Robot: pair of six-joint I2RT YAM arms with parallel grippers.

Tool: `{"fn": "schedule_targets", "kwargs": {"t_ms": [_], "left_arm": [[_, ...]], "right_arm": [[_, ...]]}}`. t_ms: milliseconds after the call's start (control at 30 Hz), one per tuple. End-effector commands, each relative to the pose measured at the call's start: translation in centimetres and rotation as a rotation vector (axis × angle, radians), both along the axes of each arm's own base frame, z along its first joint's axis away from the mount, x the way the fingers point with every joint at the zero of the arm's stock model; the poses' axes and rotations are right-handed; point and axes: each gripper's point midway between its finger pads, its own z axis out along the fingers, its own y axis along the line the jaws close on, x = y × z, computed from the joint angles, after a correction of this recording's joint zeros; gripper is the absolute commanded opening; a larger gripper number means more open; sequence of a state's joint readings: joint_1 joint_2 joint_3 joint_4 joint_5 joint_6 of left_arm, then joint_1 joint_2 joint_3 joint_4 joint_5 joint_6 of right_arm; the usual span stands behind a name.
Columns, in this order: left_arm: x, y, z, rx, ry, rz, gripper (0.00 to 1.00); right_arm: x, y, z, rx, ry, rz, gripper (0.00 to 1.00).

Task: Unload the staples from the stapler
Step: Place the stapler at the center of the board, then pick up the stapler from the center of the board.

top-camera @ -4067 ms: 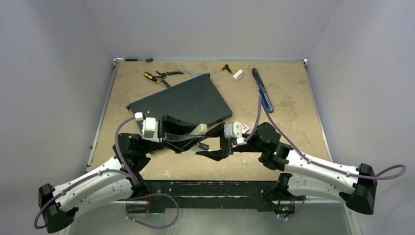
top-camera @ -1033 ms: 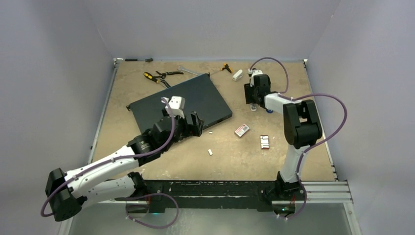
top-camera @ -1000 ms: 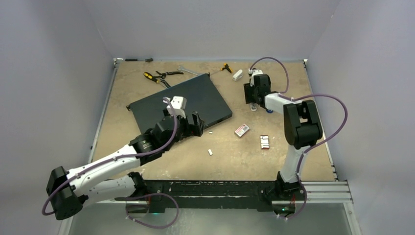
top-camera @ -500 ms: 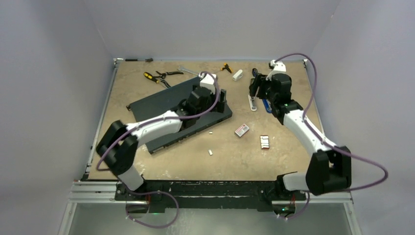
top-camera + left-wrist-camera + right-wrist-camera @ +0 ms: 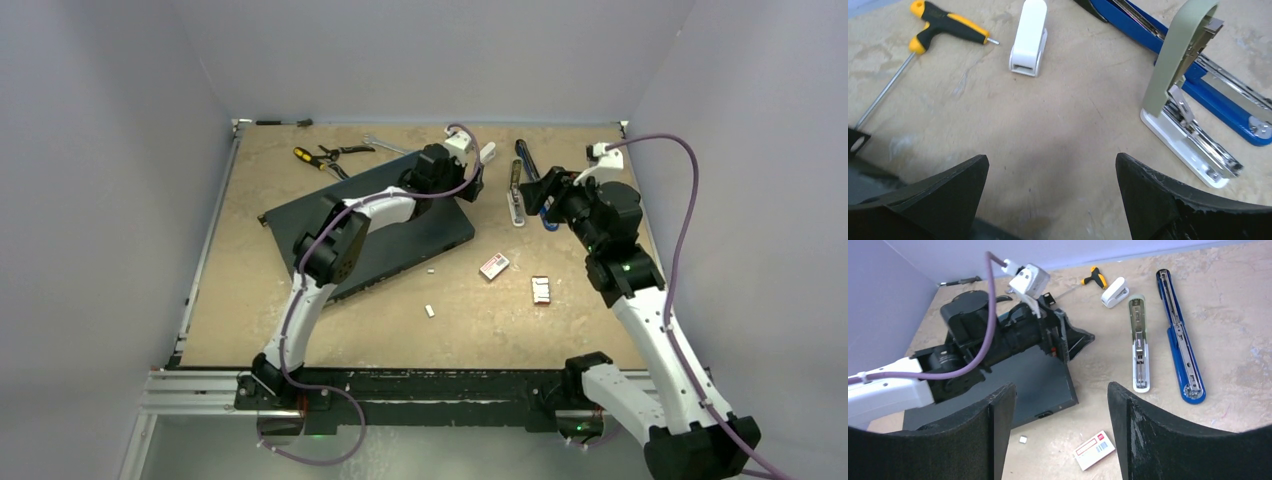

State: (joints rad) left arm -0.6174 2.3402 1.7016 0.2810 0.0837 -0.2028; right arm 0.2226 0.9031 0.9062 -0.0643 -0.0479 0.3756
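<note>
A tan, mottled table (image 5: 500, 330) stands inside a small booth, closed in by a plain lavender-grey back wall (image 5: 430, 50), left wall (image 5: 100, 200) and right wall (image 5: 760, 180). Soft, even light leaves only faint shadows. A silvery metal rail (image 5: 195, 378) runs along the table's near edge.

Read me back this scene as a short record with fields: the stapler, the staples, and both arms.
white stapler: lid swung up, beside blue stapler
staples: loose bits on table, near red-and-white box
left gripper: jaws open, empty, near white stapler
right gripper: jaws open, empty, above table
</note>
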Motion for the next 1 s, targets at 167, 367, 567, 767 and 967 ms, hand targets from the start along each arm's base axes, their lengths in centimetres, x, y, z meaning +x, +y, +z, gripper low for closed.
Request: {"fn": "schedule_targets", "kwargs": {"t_ms": [167, 367, 567, 767, 967], "left_arm": [[5.5, -2.0, 1.3, 0.054, -0.166, -0.042, 0.96], [7.8, -2.6, -0.1, 0.025, -0.182, -0.035, 0.96], [9.3, -3.1, -1.5, -0.029, -0.224, -0.017, 0.93], [9.7, -3.9, -2.5, -0.085, -0.243, -0.05, 0.87], [9.8, -4.8, -3.5, -0.154, -0.263, -0.072, 0.78]], "right_arm": [[-1.8, 0.6, -2.1, 0.002, 0.071, 0.046, 0.7], [-1.7, 0.6, -2.1, -0.006, 0.073, 0.049, 0.71], [-1.8, 0.6, -2.5, -0.013, 0.085, 0.053, 0.71], [-2.0, 0.5, -2.6, -0.016, 0.094, 0.051, 0.7], [-2.6, 0.4, -2.3, -0.006, 0.088, 0.05, 0.66]]}}
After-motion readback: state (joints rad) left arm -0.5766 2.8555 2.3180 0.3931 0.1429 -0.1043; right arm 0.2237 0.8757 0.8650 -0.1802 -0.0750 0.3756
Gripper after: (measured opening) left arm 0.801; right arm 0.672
